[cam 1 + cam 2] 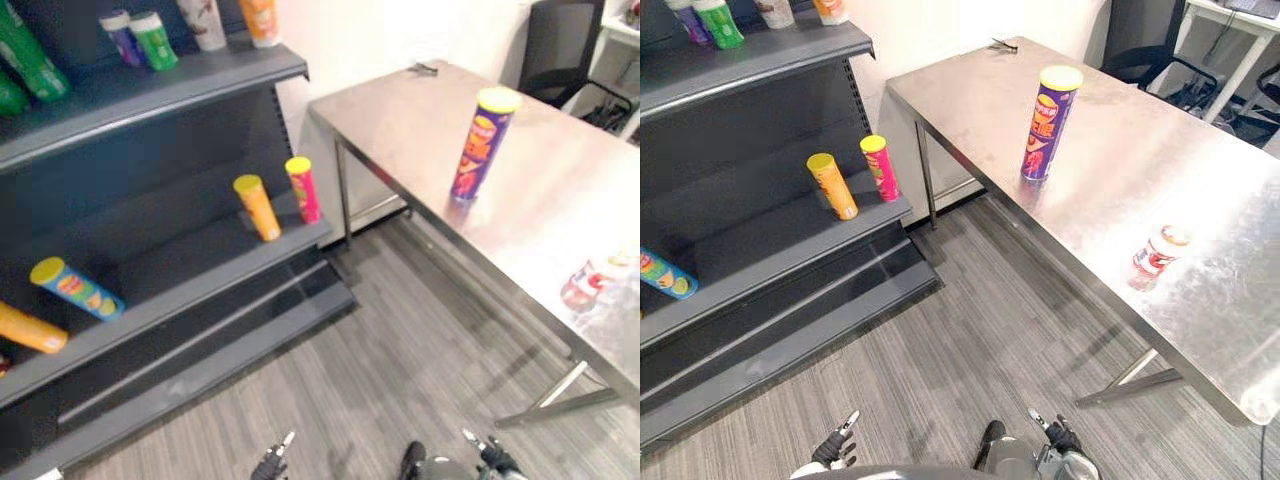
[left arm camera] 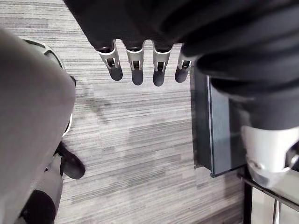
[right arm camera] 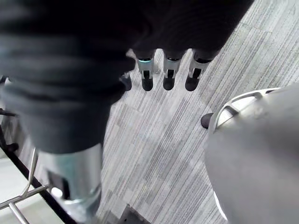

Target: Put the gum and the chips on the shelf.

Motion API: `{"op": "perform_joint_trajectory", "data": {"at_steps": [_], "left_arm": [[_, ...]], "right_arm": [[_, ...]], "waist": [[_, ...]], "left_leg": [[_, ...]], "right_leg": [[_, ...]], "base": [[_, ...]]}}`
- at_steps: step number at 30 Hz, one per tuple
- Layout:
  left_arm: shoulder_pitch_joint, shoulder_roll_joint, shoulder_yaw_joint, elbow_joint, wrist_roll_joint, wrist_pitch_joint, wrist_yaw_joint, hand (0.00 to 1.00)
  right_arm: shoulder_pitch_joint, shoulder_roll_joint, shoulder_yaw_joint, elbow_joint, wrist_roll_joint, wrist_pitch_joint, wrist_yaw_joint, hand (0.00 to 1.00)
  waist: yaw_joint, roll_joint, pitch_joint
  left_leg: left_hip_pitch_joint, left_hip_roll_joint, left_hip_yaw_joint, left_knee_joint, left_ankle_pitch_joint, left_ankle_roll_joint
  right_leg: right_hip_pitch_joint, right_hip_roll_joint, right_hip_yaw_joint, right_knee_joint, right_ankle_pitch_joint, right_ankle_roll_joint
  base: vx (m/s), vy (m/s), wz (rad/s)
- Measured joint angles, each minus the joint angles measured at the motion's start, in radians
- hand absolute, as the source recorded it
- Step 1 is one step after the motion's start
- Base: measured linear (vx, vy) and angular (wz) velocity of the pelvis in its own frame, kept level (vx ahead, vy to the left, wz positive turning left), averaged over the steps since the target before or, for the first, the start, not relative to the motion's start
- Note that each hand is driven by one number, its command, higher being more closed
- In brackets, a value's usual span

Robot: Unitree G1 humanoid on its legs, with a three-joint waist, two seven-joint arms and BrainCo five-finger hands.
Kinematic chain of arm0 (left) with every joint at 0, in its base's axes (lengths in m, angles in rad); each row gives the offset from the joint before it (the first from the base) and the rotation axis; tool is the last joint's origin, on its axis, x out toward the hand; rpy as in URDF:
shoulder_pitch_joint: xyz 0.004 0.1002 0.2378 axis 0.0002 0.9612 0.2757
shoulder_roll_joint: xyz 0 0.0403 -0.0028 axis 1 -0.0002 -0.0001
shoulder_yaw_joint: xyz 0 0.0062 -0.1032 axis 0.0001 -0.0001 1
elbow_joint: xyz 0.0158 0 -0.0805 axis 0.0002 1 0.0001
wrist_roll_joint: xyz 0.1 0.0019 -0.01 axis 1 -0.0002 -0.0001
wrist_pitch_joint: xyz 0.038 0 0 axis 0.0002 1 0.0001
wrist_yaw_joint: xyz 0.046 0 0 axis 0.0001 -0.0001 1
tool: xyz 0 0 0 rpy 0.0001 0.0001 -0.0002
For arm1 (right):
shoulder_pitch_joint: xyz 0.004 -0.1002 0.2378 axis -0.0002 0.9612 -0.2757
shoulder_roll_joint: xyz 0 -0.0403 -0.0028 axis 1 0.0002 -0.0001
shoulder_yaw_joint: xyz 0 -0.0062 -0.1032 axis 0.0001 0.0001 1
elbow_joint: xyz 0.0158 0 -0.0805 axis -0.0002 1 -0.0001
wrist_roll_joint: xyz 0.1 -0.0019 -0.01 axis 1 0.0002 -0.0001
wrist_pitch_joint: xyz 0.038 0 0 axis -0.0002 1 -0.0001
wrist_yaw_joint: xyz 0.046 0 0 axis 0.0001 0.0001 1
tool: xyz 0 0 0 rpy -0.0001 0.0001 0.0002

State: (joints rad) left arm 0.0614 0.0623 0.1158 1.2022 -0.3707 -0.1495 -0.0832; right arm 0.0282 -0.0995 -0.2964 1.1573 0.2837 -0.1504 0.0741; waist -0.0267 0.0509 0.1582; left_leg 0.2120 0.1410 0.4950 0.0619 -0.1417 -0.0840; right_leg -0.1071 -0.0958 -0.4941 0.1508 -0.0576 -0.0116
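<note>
Right eye view has the purple chips can (image 1: 1045, 120) standing upright with its yellow lid on the steel table (image 1: 1110, 190), back from the near edge. The small red and white gum tub (image 1: 1157, 250) sits on the same table, closer to the robot's right and well apart from the can. Neither is touched by a hand.

To the left stands the dark grey shelf (image 1: 770, 250). On its middle board an orange can (image 1: 832, 186) and a pink can (image 1: 880, 168) lean just beside one another, and a blue can (image 1: 665, 275) stands upright further left. A green bottle (image 1: 718, 22) is on the top board.

Both hands hang low over the grey striped floor (image 1: 970, 330). The left hand (image 2: 136, 70) has its fingers straight and slightly spread, holding nothing. The right hand (image 3: 169, 77) also has straight, relaxed fingers and is empty.
</note>
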Motion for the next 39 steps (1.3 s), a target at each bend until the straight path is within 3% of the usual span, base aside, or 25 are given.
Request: {"op": "perform_joint_trajectory", "data": {"at_steps": [2, 4, 6, 8, 9, 10, 11, 12, 13, 15, 16, 18, 19, 21, 22, 23, 24, 26, 28, 31, 34, 39], "left_arm": [[0.000, 0.002, 0.000, -0.010, 0.000, 0.001, 0.001, 0.00], [-0.005, 0.004, 0.001, -0.011, 0.000, 0.005, 0.002, 0.00], [-0.010, 0.017, 0.007, -0.013, -0.003, 0.007, 0.011, 0.00], [-0.012, 0.016, 0.009, -0.024, -0.012, 0.007, 0.019, 0.00], [0.007, 0.009, 0.009, -0.031, -0.028, 0.003, 0.023, 0.00], [0.016, 0.002, 0.010, -0.047, -0.048, -0.004, 0.026, 0.00], [0.018, 0.004, 0.011, -0.052, -0.053, -0.004, 0.027, 0.00], [0.017, 0.001, 0.028, -0.053, -0.058, -0.005, 0.026, 0.00], [0.012, -0.009, 0.042, -0.051, -0.058, -0.004, 0.028, 0.00], [0.015, -0.013, 0.045, -0.055, -0.059, -0.010, 0.026, 0.00], [0.014, -0.013, 0.044, -0.055, -0.058, -0.011, 0.025, 0.00], [0.013, -0.012, 0.044, -0.055, -0.057, -0.014, 0.018, 0.00], [0.012, -0.012, 0.044, -0.054, -0.056, -0.014, 0.018, 0.00], [0.010, -0.012, 0.042, -0.051, -0.048, -0.014, 0.017, 0.00], [0.010, -0.013, 0.039, -0.049, -0.047, -0.014, 0.016, 0.00], [0.012, -0.018, 0.037, -0.047, -0.047, -0.014, 0.014, 0.00], [0.011, -0.013, 0.042, -0.047, -0.046, -0.014, 0.013, 0.00], [0.017, 0.026, 0.036, -0.046, -0.038, -0.015, 0.013, 0.00], [0.012, 0.044, 0.026, -0.018, -0.038, -0.015, 0.014, 0.00], [0.012, 0.043, -0.006, -0.003, -0.008, -0.015, 0.022, 0.00], [0.009, 0.040, -0.045, 0.002, 0.002, -0.016, 0.027, 0.00], [0.005, 0.036, -0.074, 0.011, 0.003, -0.017, 0.036, 0.00]], "right_arm": [[0.000, 0.000, -0.001, -0.001, 0.000, 0.002, 0.000, 0.00], [0.001, 0.001, -0.009, -0.002, 0.001, 0.007, 0.000, 0.00], [0.010, 0.008, -0.008, 0.002, 0.007, 0.008, -0.001, 0.00], [0.016, -0.005, -0.003, 0.004, 0.025, 0.007, -0.002, 0.00], [0.019, -0.016, 0.002, 0.013, 0.042, 0.007, -0.004, 0.00], [0.029, -0.022, 0.002, 0.020, 0.046, 0.007, -0.005, 0.00], [0.036, -0.024, 0.001, 0.020, 0.048, 0.006, -0.005, 0.00], [0.032, -0.027, -0.010, 0.031, 0.049, 0.007, -0.007, 0.00], [0.034, -0.041, -0.024, 0.043, 0.050, 0.008, -0.010, 0.00], [0.051, -0.044, -0.057, 0.067, 0.054, 0.007, -0.014, 0.00], [0.055, -0.046, -0.064, 0.069, 0.061, 0.008, -0.017, 0.00], [0.058, -0.043, -0.119, 0.070, 0.072, 0.007, -0.023, 0.00], [0.059, -0.041, -0.132, 0.069, 0.072, 0.007, -0.023, 0.00], [0.083, -0.039, -0.151, 0.067, 0.072, 0.007, -0.022, 0.00], [0.089, -0.037, -0.166, 0.067, 0.072, 0.007, -0.022, 0.00], [0.099, -0.040, -0.183, 0.066, 0.072, 0.007, -0.022, 0.00], [0.099, -0.024, -0.206, 0.067, 0.071, 0.008, -0.022, 0.00], [0.084, 0.026, -0.209, 0.064, 0.071, 0.008, -0.019, 0.00], [0.062, 0.046, -0.207, 0.065, 0.070, 0.008, -0.019, 0.00], [0.041, 0.040, -0.207, 0.067, 0.067, 0.008, -0.022, 0.00], [0.053, 0.040, -0.210, 0.076, 0.067, 0.011, -0.024, 0.00], [0.091, 0.040, -0.232, 0.080, 0.066, 0.011, -0.027, 0.00]], "waist": [[0.001, -0.004, 0.003], [-0.001, -0.016, 0.004], [-0.004, -0.037, 0.003], [-0.002, -0.012, 0.008], [-0.001, 0.009, 0.005], [-0.001, 0.009, -0.001], [0.003, 0.007, -0.006], [0.004, 0.008, -0.005], [0.001, 0.006, -0.004], [0.006, -0.004, 0.000], [0.005, -0.004, 0.000], [0.003, -0.004, -0.001], [0.003, -0.004, -0.001], [-0.001, -0.003, -0.001], [-0.001, 0.000, -0.003], [0.000, 0.014, -0.006], [0.000, 0.001, -0.007], [0.005, -0.050, -0.013], [0.005, -0.062, -0.019], [0.006, -0.032, -0.029], [0.003, -0.006, -0.037], [0.003, -0.009, -0.058]], "left_leg": [[-0.007, 0.002, 0.026, 0.009, -0.002, -0.004], [-0.025, 0.013, 0.062, 0.067, -0.023, -0.038], [-0.088, 0.060, 0.076, 0.295, -0.050, -0.080], [-0.149, 0.173, 0.081, 0.566, -0.032, -0.065], [-0.169, 0.232, 0.069, 0.700, 0.015, 0.003], [-0.207, 0.261, 0.027, 0.806, 0.112, 0.039], [-0.239, 0.266, -0.008, 0.855, 0.156, 0.030], [-0.280, 0.230, -0.073, 0.898, 0.064, 0.013], [-0.317, 0.188, -0.108, 0.894, -0.030, 0.010], [-0.347, 0.143, -0.131, 0.806, -0.086, 0.012], [-0.355, 0.132, -0.146, 0.753, -0.090, 0.010], [-0.372, 0.076, -0.299, 0.463, -0.086, -0.001], [-0.373, 0.061, -0.348, 0.391, -0.083, -0.003], [-0.364, 0.026, -0.489, 0.188, -0.030, -0.012], [-0.359, 0.024, -0.502, 0.156, -0.006, -0.014], [-0.334, 0.031, -0.504, 0.111, 0.071, -0.034], [-0.318, 0.019, -0.471, 0.114, 0.100, -0.044], [-0.284, -0.016, -0.380, 0.101, 0.062, -0.016], [-0.263, -0.029, -0.300, 0.118, 0.025, 0.006], [-0.221, -0.033, -0.195, 0.089, 0.005, 0.025], [-0.196, -0.060, -0.176, 0.062, 0.007, 0.028], [-0.172, -0.080, -0.221, -0.002, 0.032, 0.043]], "right_leg": [[-0.018, -0.001, 0.007, 0.012, -0.010, -0.014], [-0.063, -0.022, 0.010, 0.092, -0.054, -0.022], [-0.073, -0.028, 0.030, 0.136, -0.085, -0.036], [-0.035, 0.017, 0.069, 0.117, -0.090, -0.045], [-0.016, 0.059, 0.112, 0.119, -0.099, -0.059], [-0.001, 0.094, 0.180, 0.113, -0.103, -0.067], [0.002, 0.102, 0.217, 0.112, -0.105, -0.072], [0.010, 0.113, 0.289, 0.111, -0.103, -0.082], [0.030, 0.118, 0.353, 0.094, -0.095, -0.093], [0.079, 0.121, 0.441, 0.066, -0.086, -0.080], [0.092, 0.122, 0.463, 0.057, -0.086, -0.078], [0.114, 0.133, 0.579, 0.041, -0.100, -0.052], [0.116, 0.133, 0.604, 0.040, -0.105, -0.052], [0.127, 0.128, 0.672, 0.046, -0.122, -0.014], [0.129, 0.127, 0.684, 0.050, -0.130, -0.003], [0.129, 0.132, 0.707, 0.073, -0.158, 0.021], [0.129, 0.108, 0.726, 0.102, -0.182, 0.042], [0.121, 0.045, 0.704, 0.085, -0.178, 0.065], [0.120, 0.013, 0.723, 0.043, -0.142, 0.113], [0.109, -0.007, 0.686, -0.003, -0.067, 0.138], [0.118, -0.030, 0.624, -0.047, -0.039, 0.147], [0.153, -0.046, 0.525, -0.087, -0.037, 0.150]], "base": [[-0.04, -0.006, -0.28], [-0.01, -0.017, -0.38], [0.06, -0.129, -0.66], [0.12, -0.113, -1.06], [0.19, -0.047, -1.43], [0.21, -0.032, -1.49], [0.28, -0.001, -1.57], [0.28, 0.044, -1.62], [0.29, 0.052, -1.60], [0.25, 0.060, -1.35], [0.27, 0.121, -1.45], [0.22, 0.168, -1.49], [0.27, 0.245, -1.36], [0.32, 0.303, -0.95], [0.31, 0.331, -0.72], [0.31, 0.377, -0.61], [0.29, 0.365, -0.80], [0.19, 0.253, -0.95], [0.18, 0.269, -1.05], [0.11, 0.199, -1.03], [0.06, 0.107, -0.47], [0.03, 0.006, 0.26]]}}
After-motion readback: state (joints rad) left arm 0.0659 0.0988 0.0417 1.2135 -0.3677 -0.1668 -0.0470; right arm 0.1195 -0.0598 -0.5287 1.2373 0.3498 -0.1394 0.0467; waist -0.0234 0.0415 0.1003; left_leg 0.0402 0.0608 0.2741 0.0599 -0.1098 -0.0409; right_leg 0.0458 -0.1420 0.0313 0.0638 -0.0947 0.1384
